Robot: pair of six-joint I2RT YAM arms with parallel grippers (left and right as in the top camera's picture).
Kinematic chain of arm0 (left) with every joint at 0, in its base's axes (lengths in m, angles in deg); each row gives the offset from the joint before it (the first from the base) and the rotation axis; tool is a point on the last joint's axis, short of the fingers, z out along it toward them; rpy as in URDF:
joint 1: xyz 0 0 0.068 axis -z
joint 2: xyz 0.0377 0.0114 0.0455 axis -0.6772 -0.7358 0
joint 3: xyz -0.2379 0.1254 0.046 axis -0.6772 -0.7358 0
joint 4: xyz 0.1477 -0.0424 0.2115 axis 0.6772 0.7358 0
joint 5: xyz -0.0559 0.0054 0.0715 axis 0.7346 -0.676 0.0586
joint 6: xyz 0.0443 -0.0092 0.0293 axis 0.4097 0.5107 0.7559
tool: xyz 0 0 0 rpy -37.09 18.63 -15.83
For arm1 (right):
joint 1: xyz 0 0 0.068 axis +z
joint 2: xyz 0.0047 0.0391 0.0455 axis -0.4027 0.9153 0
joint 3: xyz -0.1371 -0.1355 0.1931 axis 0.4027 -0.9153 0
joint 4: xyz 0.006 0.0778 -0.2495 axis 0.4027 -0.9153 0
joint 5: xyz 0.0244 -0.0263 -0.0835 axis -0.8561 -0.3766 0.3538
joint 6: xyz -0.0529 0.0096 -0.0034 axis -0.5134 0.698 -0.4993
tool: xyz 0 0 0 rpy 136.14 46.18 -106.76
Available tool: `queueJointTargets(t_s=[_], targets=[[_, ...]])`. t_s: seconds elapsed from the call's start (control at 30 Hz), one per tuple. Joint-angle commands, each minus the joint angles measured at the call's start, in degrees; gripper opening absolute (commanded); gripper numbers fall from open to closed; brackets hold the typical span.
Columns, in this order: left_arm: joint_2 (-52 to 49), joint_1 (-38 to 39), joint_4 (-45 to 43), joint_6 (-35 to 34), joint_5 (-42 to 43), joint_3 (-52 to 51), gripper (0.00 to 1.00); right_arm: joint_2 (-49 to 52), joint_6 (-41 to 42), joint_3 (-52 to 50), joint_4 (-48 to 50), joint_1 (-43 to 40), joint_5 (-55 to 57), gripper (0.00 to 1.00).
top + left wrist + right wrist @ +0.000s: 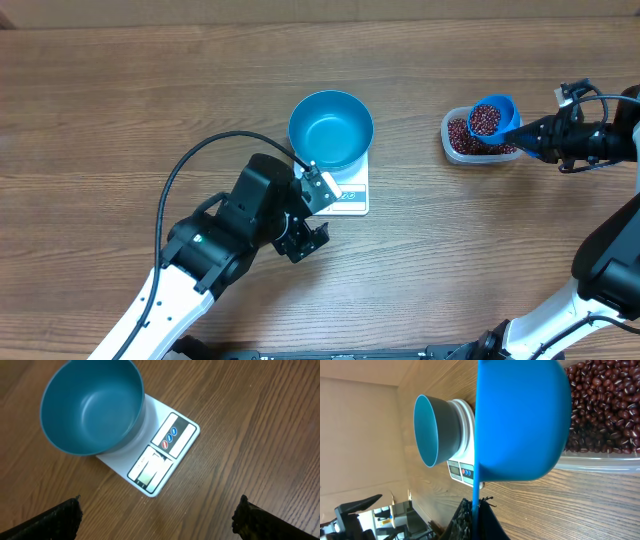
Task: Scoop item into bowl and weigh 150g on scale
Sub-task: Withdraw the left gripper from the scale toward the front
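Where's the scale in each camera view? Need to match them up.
Overhead: scale just below centre, partly under the bowl.
Left wrist: scale at centre, lying diagonally, display toward the bottom.
Right wrist: scale left of centre, beyond the scoop, seen sideways.
Shared landmark: the empty blue bowl standing on it.

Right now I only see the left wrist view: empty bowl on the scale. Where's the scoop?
Observer: The right tool holds the blue scoop, full of beans, over the clear tub.
Operator: Anything between it and the bowl?
Observer: Only bare table; the tub sits off to the right of the bowl, apart from the scale.
Operator: Beans left in the tub?
Observer: Yes, many.
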Motion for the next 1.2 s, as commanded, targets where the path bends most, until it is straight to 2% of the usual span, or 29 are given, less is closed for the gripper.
queueJointTargets(t_s=[0.0,0.47,0.73,0.87,1.07,1.17], targets=[[2.71,-0.26,0.07,-1.33,-0.59,0.00,0.99,0.11,-0.44,0.13,0.11,-0.15,-0.96,0.04],[6.58,-0.59,0.07,-3.17,-0.81,0.35,1.00,0.11,-0.44,0.13,0.11,-0.15,-0.96,0.04],[6.58,-7.13,0.44,-3.98,2.21,0.35,1.00,0.11,-0.44,0.13,0.11,-0.15,-0.96,0.04],[6.36,-10.80,1.18,-1.29,7.78,0.35,1.00,0.11,-0.44,0.13,0.09,-0.15,-0.96,0.04],[4.24,-13.05,2.36,-0.11,9.03,0.35,1.00,0.11,-0.44,0.13,0.04,-0.15,-0.96,0.04],[2.43,-13.05,2.71,3.02,11.02,0.37,1.00,0.11,-0.44,0.13,0.04,-0.15,-0.96,0.04]])
